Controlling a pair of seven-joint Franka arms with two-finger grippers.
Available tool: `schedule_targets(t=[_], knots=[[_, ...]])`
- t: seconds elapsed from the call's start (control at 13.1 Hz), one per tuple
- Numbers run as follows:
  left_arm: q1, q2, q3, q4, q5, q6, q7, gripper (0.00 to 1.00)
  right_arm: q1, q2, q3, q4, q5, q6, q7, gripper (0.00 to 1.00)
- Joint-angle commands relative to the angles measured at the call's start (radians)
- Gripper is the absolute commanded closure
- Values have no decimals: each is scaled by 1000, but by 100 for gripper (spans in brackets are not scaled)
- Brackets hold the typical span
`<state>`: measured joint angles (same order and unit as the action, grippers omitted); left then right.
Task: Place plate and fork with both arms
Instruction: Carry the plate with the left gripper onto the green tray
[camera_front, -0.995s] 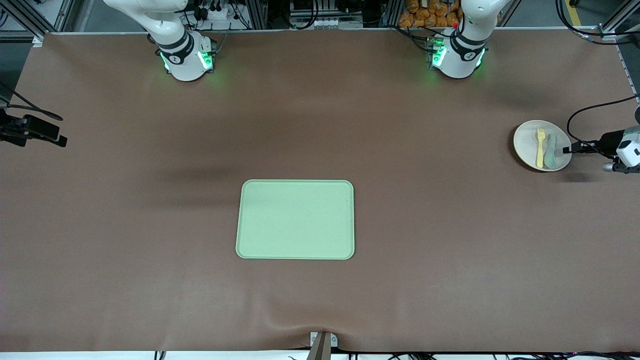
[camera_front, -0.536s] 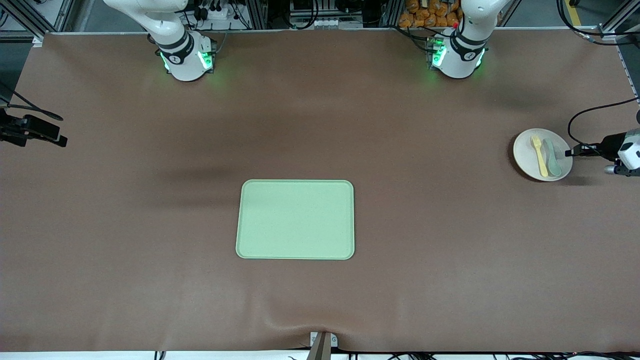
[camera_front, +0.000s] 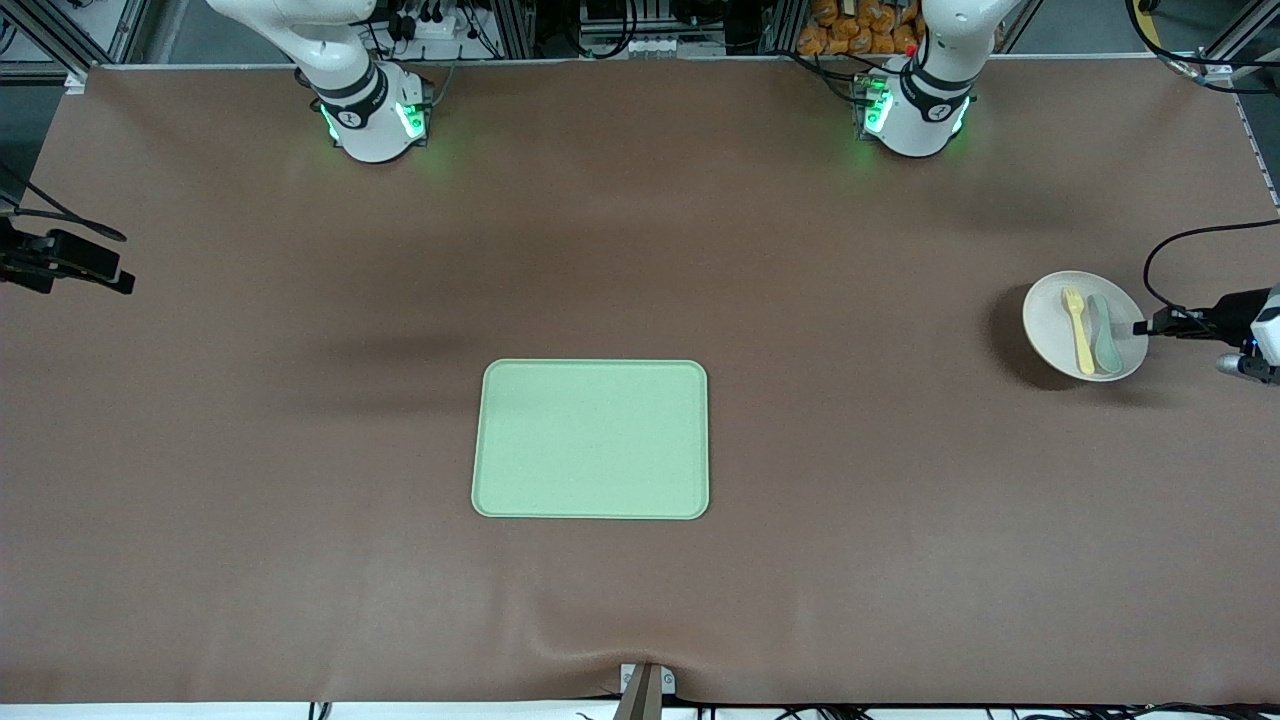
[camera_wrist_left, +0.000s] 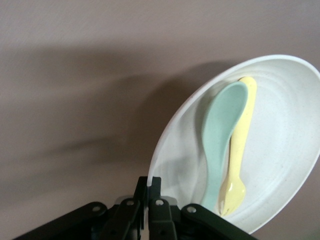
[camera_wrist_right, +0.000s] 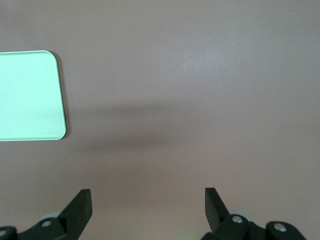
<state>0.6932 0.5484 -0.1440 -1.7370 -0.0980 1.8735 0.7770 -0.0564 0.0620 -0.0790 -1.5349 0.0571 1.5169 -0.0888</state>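
Note:
The cream plate (camera_front: 1048, 318) is at the left arm's end of the table, lifted off the cloth and tilted, with its shadow beside it. The pale-yellow fork (camera_front: 1078, 330) lies in it next to a grey-green spoon (camera_front: 1102, 335). My left gripper (camera_front: 1142, 327) is shut on the plate's rim. In the left wrist view the gripper (camera_wrist_left: 149, 182) pinches the rim of the plate (camera_wrist_left: 285, 125), with the fork (camera_wrist_left: 239, 145) and spoon (camera_wrist_left: 220, 130) side by side in it. My right gripper (camera_front: 122, 282) waits open and empty at the right arm's end of the table; it also shows in the right wrist view (camera_wrist_right: 147, 200).
The pale-green tray (camera_front: 590, 440) lies flat in the middle of the table, nearer to the front camera than the arm bases; its corner shows in the right wrist view (camera_wrist_right: 27, 95). Brown cloth covers the table.
My left gripper has moved with the plate, which now shows lower in the front view and casts a wider shadow. The fork and spoon shifted slightly in it. The right arm has not moved.

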Motion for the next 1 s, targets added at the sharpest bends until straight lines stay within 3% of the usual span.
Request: schedule_targets(t=[0.0,0.92], knots=[[-70,-15,-32,48,17,-62,-85,100,3,2,1,10,0,-1,11,0],[-556,-5,-43,214,-37,-76,-662,100,0,6,1,9,-3,2,11,0]])
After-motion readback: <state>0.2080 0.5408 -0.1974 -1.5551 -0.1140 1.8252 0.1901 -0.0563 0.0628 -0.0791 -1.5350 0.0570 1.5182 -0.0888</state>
